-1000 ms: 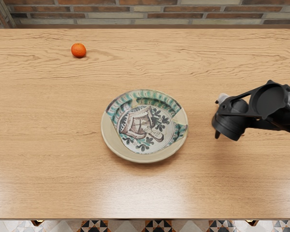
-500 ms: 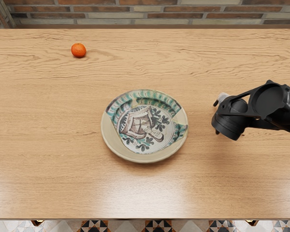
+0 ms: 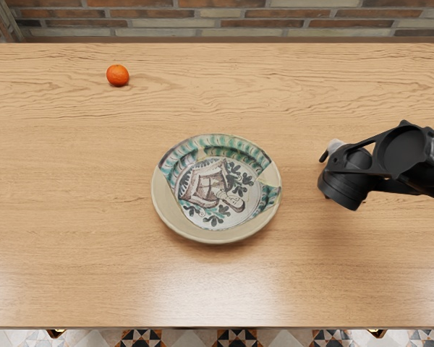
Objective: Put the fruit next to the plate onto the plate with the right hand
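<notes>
We see a red-brown brick wall (image 3: 202, 20) running along the top of the view, and in front of it a wide wooden table (image 3: 72, 224) with a light, wavy grain. Below the table's near edge a strip of patterned floor tiles (image 3: 239, 337) shows.

Near the middle of the table sits a round plate (image 3: 168, 210) with a pale cream rim. Its inner part is painted with a green and dark band around a figure in brown and black. The plate lies flat on the wood and carries nothing.

Another fruit (image 3: 117, 75), a small orange ball and not the one to be moved, rests on the table toward the far left corner. It is well apart from the plate, up and to the left of it, and nothing touches it. A small shadow lies beside it on the wood.

The right arm (image 3: 412, 155) comes in from the right edge, dark and glossy, with a large round joint. It ends in the right hand (image 3: 340, 184), which hangs over the table just to the right of the plate, near its rim but clear of it. A small pale grey part shows at the top of the hand. From this angle the hand reads only as a dark rounded mass, so we cannot tell whether it is spread or closed. It holds nothing that we can see, and it is far from that orange fruit, with the whole plate between them.
</notes>
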